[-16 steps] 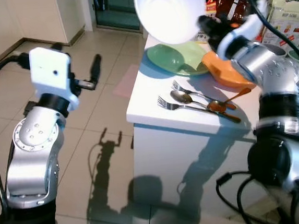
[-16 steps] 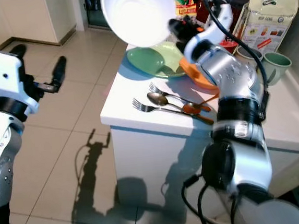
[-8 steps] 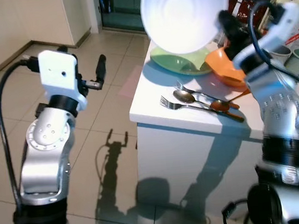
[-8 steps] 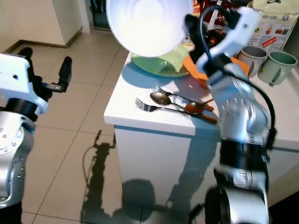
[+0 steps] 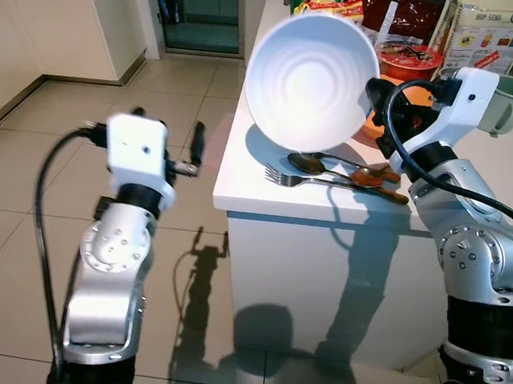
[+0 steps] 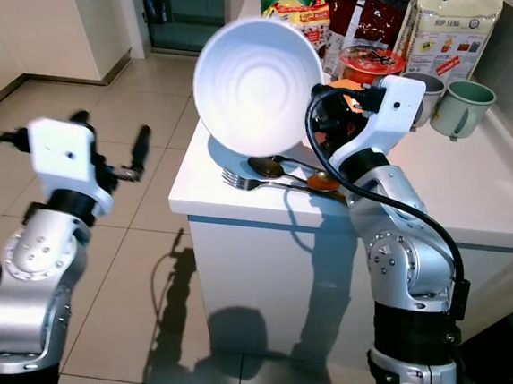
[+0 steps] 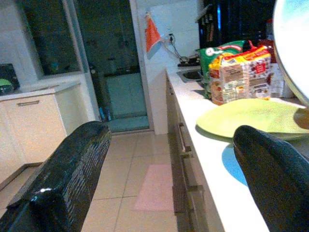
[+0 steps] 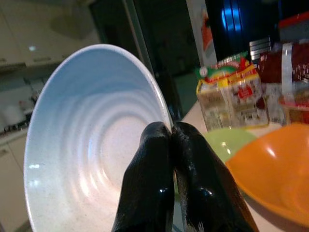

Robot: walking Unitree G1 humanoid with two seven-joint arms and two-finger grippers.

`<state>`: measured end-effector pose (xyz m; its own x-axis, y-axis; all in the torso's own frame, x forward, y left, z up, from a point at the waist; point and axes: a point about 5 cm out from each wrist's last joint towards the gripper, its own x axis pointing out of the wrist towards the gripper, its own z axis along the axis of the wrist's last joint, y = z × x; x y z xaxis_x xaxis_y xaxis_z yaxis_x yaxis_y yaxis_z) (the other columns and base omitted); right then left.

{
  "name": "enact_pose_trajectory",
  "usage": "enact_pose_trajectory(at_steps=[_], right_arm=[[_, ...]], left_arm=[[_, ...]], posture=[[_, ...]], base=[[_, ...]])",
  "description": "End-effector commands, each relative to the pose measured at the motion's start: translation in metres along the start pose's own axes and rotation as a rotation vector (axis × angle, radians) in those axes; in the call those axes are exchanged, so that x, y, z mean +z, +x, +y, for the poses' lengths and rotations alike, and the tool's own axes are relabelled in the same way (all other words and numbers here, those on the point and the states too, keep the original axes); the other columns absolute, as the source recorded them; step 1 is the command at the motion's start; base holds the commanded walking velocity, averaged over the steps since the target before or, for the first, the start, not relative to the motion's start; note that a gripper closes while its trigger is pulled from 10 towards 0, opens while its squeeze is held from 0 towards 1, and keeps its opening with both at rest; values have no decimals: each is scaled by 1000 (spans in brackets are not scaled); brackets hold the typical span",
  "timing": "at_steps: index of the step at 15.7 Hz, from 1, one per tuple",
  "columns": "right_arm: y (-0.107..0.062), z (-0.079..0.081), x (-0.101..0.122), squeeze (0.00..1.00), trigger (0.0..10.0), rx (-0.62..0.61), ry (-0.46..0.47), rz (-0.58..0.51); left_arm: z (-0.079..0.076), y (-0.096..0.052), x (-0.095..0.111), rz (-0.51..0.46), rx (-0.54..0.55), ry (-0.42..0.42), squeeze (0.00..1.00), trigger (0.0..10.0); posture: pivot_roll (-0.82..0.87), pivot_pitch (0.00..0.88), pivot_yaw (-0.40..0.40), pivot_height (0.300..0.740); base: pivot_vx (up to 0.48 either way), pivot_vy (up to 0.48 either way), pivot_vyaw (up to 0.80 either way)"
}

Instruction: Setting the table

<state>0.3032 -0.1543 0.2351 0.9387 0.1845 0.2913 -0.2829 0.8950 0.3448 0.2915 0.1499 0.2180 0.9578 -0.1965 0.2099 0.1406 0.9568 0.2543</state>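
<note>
right wrist view | right pincer (image 8: 171, 133) pinches white bowl (image 8: 91, 145) rim, bowl tilted

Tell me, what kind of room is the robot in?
Most likely a home kitchen. A white counter holds forks and spoons, mugs and snack packets, and the right gripper holds up a white bowl.

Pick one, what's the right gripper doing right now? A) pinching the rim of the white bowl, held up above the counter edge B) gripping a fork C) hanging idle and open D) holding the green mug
A: in the right wrist view the right gripper has its fingers shut on the rim of the white bowl, which is held tilted in the air above the cutlery on the counter.
</note>
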Motion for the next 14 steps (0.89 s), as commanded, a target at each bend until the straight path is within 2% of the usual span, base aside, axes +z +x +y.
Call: enact_pose_trajectory(at_steps=[1,5,14], right_arm=[[-5,2,9,0,10000,-4,4,-40],[-10,5,0,0,10000,9,-40,8],[-16,1,-4,0,10000,-36,5,35]], left_arm=[[-3,0,1,-10,-13,14,0,10000],[-4,0,2,-13,-20,25,0,10000],[-5,0,2,-11,-32,31,0,10000]], posture=[[-2,0,-47,740],[1,0,-47,740],[-3,0,-39,740]], base=[[0,0,0],[-123,0,0],[-258,0,-44]])
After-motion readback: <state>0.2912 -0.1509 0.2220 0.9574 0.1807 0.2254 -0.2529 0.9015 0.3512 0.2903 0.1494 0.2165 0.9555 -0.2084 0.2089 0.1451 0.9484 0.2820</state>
